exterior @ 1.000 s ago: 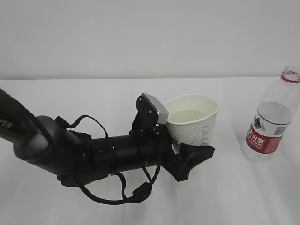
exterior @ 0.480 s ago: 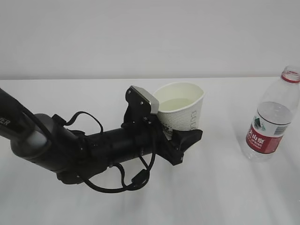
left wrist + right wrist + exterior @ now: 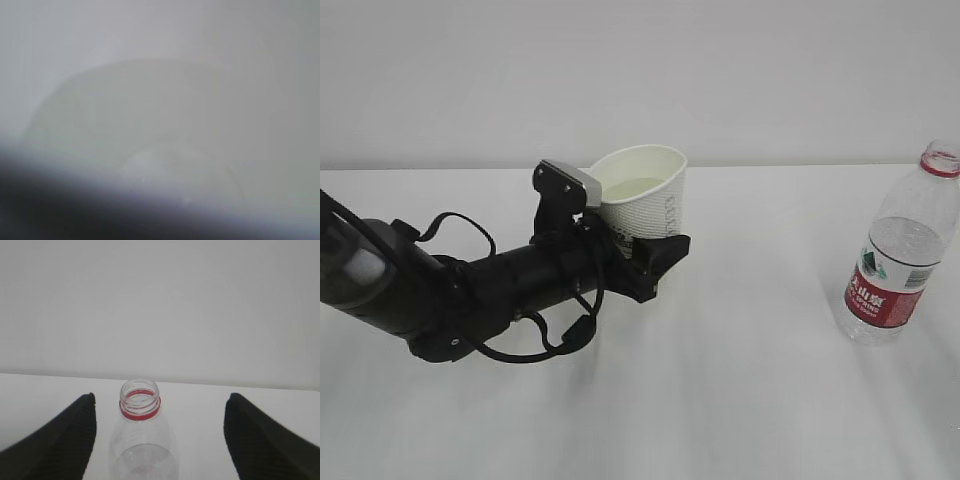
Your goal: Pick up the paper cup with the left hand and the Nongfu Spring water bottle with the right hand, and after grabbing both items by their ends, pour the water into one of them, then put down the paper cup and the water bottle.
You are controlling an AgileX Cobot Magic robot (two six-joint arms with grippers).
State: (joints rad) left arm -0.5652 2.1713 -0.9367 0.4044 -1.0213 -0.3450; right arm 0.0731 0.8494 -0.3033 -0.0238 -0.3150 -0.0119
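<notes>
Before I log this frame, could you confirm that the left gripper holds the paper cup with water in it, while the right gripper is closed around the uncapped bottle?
Not quite: the right gripper is open, its fingers apart on either side of the bottle without touching it, as the right wrist view shows. The rest stands: the left gripper holds the paper cup with water in it.

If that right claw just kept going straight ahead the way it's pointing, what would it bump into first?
Probably the Nongfu Spring water bottle: it stands uncapped straight ahead, between the open fingers of the right hand. How far ahead is unclear.
</notes>
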